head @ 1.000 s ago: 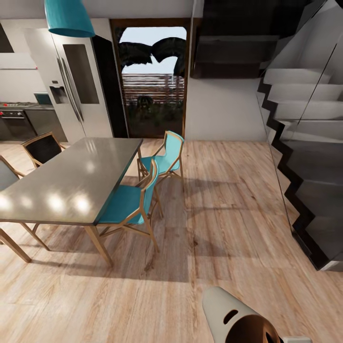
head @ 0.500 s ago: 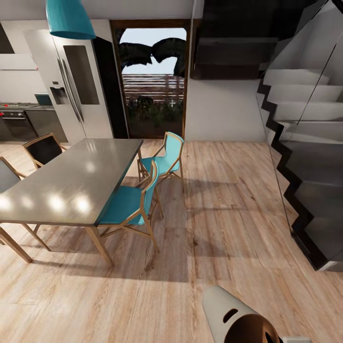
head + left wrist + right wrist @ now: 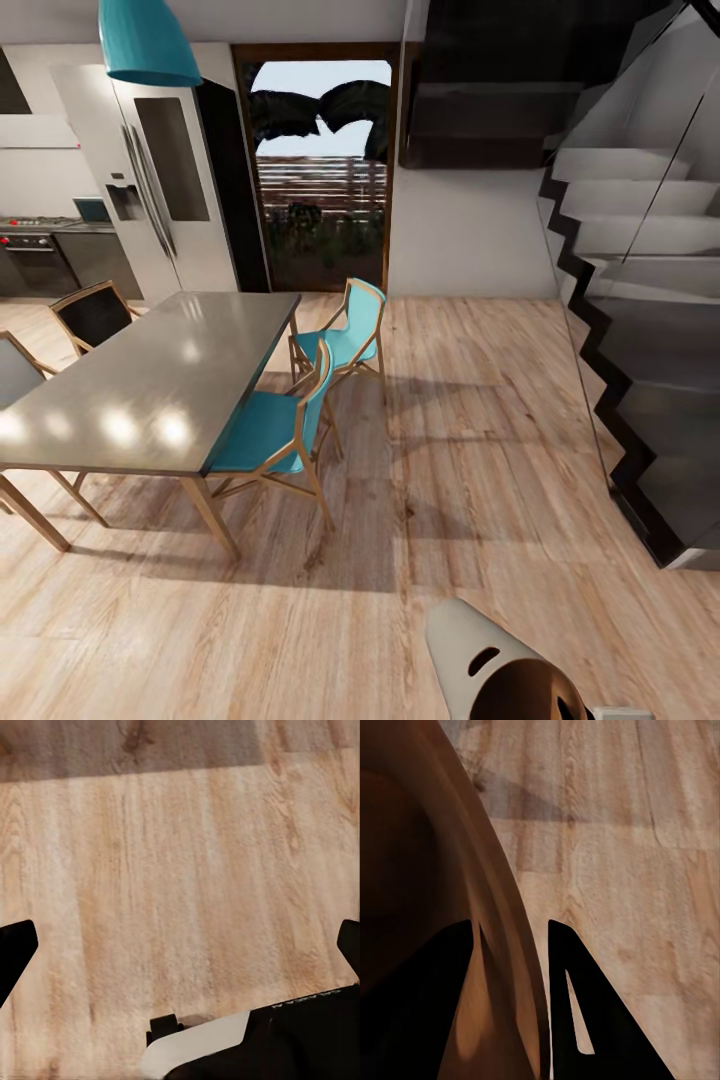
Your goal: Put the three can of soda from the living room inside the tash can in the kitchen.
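Nothing but a slight camera drift separates this from before: the right gripper (image 3: 514,960) pinches the bin's (image 3: 470,640) rim, one finger inside; left gripper (image 3: 180,945) spread.

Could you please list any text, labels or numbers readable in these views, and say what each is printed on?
No text can be read.
A faint pale marking on the robot's dark body in the left wrist view: too small and blurred to read.
The trash can, fridge and table: no lettering.
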`<state>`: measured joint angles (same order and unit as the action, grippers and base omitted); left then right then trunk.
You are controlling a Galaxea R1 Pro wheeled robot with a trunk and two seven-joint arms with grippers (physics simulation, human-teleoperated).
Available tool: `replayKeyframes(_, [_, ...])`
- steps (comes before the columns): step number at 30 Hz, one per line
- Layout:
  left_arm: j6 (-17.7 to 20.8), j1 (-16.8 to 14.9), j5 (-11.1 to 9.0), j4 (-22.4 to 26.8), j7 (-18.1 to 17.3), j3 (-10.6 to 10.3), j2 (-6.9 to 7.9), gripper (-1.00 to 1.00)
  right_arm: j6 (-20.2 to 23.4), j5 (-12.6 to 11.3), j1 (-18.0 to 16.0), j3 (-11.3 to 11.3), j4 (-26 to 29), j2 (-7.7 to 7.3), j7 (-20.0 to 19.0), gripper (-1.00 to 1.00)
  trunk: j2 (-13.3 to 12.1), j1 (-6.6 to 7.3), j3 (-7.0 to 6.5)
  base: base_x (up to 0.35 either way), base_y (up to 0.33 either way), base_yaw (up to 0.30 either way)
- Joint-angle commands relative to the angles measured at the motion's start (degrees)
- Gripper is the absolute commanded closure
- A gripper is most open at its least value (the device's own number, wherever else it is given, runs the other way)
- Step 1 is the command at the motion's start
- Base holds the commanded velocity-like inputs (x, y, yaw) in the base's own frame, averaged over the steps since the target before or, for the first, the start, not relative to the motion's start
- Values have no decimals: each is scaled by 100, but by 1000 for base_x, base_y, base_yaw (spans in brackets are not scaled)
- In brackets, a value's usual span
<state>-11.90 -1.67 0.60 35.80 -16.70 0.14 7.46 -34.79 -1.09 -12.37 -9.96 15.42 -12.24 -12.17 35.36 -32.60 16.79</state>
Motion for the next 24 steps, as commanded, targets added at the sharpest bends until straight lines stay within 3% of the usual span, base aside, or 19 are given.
replayKeyframes(1, [-1, 0, -2, -35, 2, -3, -2, -100, -2, -2, -2, -25, 10, 1, -33, 100, -41, 23, -19, 0, 0, 0])
replayKeyframes(8, [-5, 0, -2, -141, 8, -11, -7, -100, -1, -3, -2, -23, 11, 2, -32, 100, -322, 177, -145, 0, 0, 0])
replayKeyframes(24, [-20, 0, 1, -169, 18, -14, -25, -100, -6, -5, -2, -22, 18, 3, -31, 100, -322, 177, -145, 0, 0, 0])
